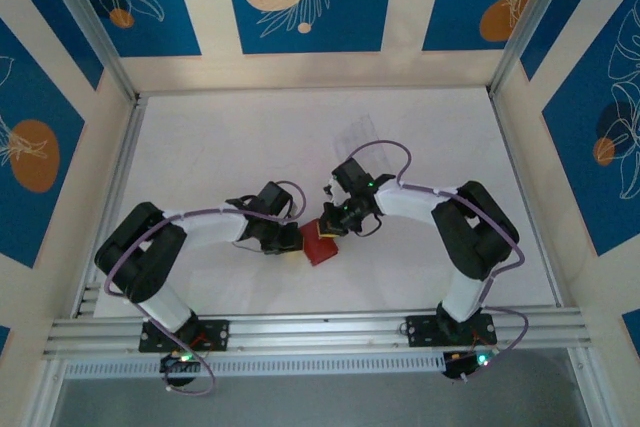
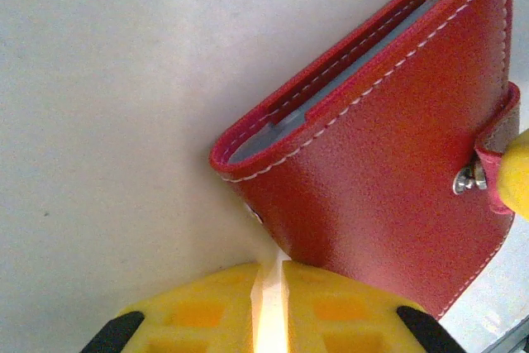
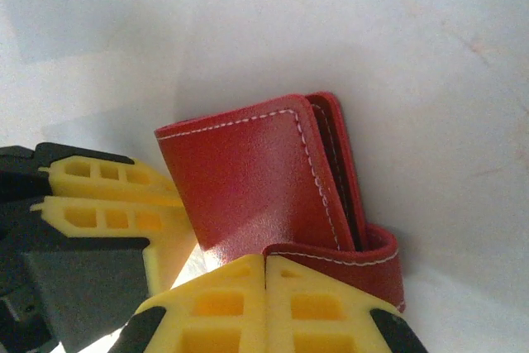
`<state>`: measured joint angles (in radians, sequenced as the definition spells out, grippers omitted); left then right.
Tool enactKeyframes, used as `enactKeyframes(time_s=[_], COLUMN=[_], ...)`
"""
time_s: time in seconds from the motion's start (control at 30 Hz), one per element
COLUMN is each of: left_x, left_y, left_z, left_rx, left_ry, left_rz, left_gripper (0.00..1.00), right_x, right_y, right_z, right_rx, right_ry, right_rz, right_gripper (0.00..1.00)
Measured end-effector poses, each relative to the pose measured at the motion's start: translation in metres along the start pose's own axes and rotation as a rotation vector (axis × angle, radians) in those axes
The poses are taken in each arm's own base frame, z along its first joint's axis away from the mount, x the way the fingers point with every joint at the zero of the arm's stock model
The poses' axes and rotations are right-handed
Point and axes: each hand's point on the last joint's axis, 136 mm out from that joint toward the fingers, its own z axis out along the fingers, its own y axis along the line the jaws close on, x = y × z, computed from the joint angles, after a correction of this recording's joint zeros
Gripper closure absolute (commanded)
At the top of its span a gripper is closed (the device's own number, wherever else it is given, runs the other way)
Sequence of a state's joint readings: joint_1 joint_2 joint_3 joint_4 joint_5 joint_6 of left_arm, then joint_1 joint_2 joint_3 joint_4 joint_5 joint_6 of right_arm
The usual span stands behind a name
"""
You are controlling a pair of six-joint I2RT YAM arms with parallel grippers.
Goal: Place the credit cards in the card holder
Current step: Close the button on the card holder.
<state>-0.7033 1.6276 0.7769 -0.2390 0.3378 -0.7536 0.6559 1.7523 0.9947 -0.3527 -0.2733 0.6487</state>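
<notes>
The red card holder (image 1: 321, 245) stands folded at mid-table between both arms. My left gripper (image 2: 271, 274) is nearly closed, with nothing between its fingers; its yellow fingers (image 3: 107, 200) lie against the holder's left edge (image 3: 240, 179). My right gripper (image 3: 264, 264) is nearly shut, with the holder's tab between its fingers. Its tips press on the holder's tab (image 3: 347, 262), and one fingertip (image 2: 517, 183) touches the tab beside the snap stud (image 2: 468, 178). A grey-blue layer (image 2: 281, 126) shows inside the fold. The credit cards are hidden.
A clear plastic piece (image 1: 356, 134) lies toward the back of the white table (image 1: 200, 147). Aluminium rails (image 1: 320, 332) run along the near edge. Patterned walls close in the left, right and back sides.
</notes>
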Motion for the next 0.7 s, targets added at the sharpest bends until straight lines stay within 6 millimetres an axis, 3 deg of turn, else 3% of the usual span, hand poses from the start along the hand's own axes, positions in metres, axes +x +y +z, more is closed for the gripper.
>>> enactKeyframes(time_s=[0.5,0.7], left_x=[0.0004,0.0004], left_y=[0.0006,0.0007], left_z=[0.0008,0.001], left_rx=[-0.002,-0.002], left_ry=[0.003,0.003], left_rz=[-0.001,-0.002], left_gripper=[0.85,0.85], right_x=[-0.002,-0.0006], right_y=[0.0043,0.0064], right_z=[0.008,0.0019], right_rx=[-0.018,-0.026], right_ry=[0.003,-0.011], right_rz=[0.0,-0.007], right_gripper=[1.0,1.0])
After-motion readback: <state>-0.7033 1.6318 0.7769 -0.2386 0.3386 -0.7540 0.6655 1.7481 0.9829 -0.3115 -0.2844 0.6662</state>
